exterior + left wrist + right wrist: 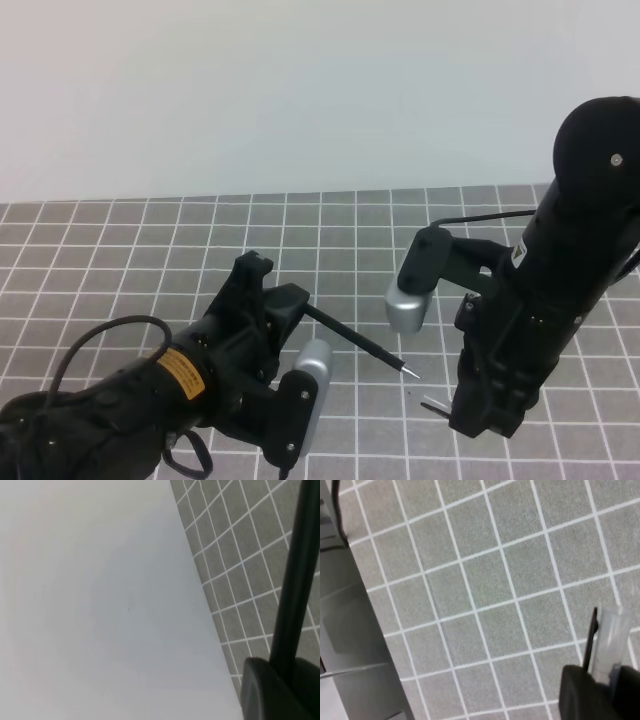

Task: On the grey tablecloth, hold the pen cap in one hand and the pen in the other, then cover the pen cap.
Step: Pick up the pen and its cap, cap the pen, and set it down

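The black pen (360,343) juts out to the right from my left gripper (288,300), which is shut on its rear end; the silvery tip hangs just above the grey tablecloth (330,230). In the left wrist view the pen (295,580) runs up from between the fingers (272,690). My right gripper (458,412) points down at the right and is shut on the pen cap (433,405), a short clear tube. The right wrist view shows the pen cap (611,637) sticking out of the fingertips (587,690). A small gap separates the pen tip from the cap.
The gridded cloth covers the whole table up to a plain white wall (300,90) at the back. A grey upright panel (350,630) fills the left side of the right wrist view. A black cable (100,335) loops beside the left arm.
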Action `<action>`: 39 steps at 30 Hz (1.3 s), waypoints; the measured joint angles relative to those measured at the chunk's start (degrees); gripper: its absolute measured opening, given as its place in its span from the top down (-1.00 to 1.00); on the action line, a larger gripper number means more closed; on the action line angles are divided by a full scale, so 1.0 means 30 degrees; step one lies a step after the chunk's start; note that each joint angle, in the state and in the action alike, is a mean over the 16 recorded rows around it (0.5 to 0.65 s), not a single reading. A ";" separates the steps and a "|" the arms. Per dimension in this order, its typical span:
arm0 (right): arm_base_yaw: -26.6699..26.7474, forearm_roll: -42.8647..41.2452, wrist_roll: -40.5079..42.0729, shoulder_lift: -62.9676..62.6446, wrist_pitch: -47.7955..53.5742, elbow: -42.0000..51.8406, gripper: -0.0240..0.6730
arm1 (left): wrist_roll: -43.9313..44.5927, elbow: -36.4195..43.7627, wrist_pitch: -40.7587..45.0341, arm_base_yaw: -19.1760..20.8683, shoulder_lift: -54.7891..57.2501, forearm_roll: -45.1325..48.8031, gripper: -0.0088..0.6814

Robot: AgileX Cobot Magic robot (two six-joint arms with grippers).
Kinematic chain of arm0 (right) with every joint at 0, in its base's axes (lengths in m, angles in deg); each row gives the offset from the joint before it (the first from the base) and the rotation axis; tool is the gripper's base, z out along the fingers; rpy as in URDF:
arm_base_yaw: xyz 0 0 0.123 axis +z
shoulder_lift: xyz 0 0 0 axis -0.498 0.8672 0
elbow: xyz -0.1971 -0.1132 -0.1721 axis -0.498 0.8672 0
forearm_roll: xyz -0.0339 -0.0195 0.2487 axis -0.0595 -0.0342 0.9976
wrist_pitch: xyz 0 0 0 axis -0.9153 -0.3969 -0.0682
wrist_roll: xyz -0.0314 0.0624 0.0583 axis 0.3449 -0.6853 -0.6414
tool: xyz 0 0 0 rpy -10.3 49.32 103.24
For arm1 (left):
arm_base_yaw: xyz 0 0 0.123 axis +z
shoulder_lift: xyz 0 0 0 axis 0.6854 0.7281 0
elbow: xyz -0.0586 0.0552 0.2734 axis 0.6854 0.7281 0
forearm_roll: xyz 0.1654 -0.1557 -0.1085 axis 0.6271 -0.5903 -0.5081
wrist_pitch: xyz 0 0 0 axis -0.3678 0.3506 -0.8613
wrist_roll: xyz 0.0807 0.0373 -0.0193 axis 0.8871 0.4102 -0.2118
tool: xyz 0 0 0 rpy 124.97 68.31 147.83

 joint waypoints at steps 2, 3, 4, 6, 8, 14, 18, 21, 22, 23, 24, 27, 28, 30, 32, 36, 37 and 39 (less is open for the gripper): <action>0.0000 -0.0115 -0.0072 0.0000 0.0008 -0.0129 0.67 | 0.0030 0.0000 0.0022 0.0000 0.0000 0.0000 0.97; 0.0000 -0.0164 -0.0112 0.0000 0.0015 -0.0207 0.67 | 0.0046 0.0000 0.0033 0.0000 0.0000 0.0002 0.97; 0.0000 -0.0214 -0.0163 0.0000 0.0019 -0.0290 0.67 | 0.0061 0.0000 0.0044 0.0000 0.0000 0.0008 0.97; 0.0000 -0.0305 -0.0291 0.0000 0.0021 -0.0467 0.67 | 0.0069 0.0000 0.0061 0.0000 0.0000 0.0015 0.97; 0.0000 -0.0413 -0.0451 0.0000 0.0025 -0.0645 0.67 | 0.0074 0.0000 0.0075 0.0000 0.0000 0.0022 0.97; 0.0000 -0.0698 -0.0954 0.0000 0.0039 -0.1158 0.67 | 0.0099 0.0000 0.0061 0.0000 0.0000 -0.0061 0.97; 0.0000 -0.0793 -0.1303 0.0000 0.0041 -0.1307 0.67 | 0.0215 0.0000 -0.0007 0.0000 0.0000 -0.0292 0.97; 0.0000 -0.0809 -0.1517 0.0008 0.0035 -0.1282 0.67 | 0.0318 0.0000 -0.0074 0.0000 0.0000 -0.0479 0.97; 0.0000 -0.0804 -0.1572 0.0020 0.0037 -0.1262 0.67 | 0.0352 0.0000 -0.0095 0.0000 0.0000 -0.0539 0.97; 0.0000 -0.0787 -0.1613 0.0037 0.0037 -0.1242 0.67 | 0.0386 0.0000 -0.0114 0.0000 0.0000 -0.0600 0.97; 0.0000 -0.0762 -0.1645 0.0058 0.0037 -0.1220 0.67 | 0.0421 0.0000 -0.0132 0.0000 0.0000 -0.0660 0.97; 0.0000 -0.0674 -0.1678 0.0135 0.0037 -0.1154 0.67 | 0.0524 0.0000 -0.0189 0.0000 0.0000 -0.0829 0.97; 0.0000 -0.0644 -0.1677 0.0160 0.0037 -0.1134 0.67 | 0.0558 0.0000 -0.0205 0.0000 0.0000 -0.0874 0.97; 0.0000 -0.0583 -0.1645 0.0213 0.0037 -0.1095 0.67 | 0.0608 0.0000 -0.0227 0.0000 0.0000 -0.0923 0.97; 0.0000 -0.0521 -0.1582 0.0270 0.0037 -0.1055 0.67 | 0.0629 0.0000 -0.0239 0.0000 0.0000 -0.0940 0.97; 0.0000 -0.0409 -0.1448 0.0391 0.0037 -0.1007 0.67 | 0.0629 0.0000 -0.0240 0.0000 0.0000 -0.0914 0.97; 0.0000 -0.0382 -0.1412 0.0416 0.0037 -0.1007 0.67 | 0.0629 0.0000 -0.0230 0.0000 0.0000 -0.0903 0.97; 0.0000 -0.0324 -0.1342 0.0449 0.0037 -0.1016 0.67 | 0.0629 0.0000 -0.0204 0.0000 0.0000 -0.0881 0.97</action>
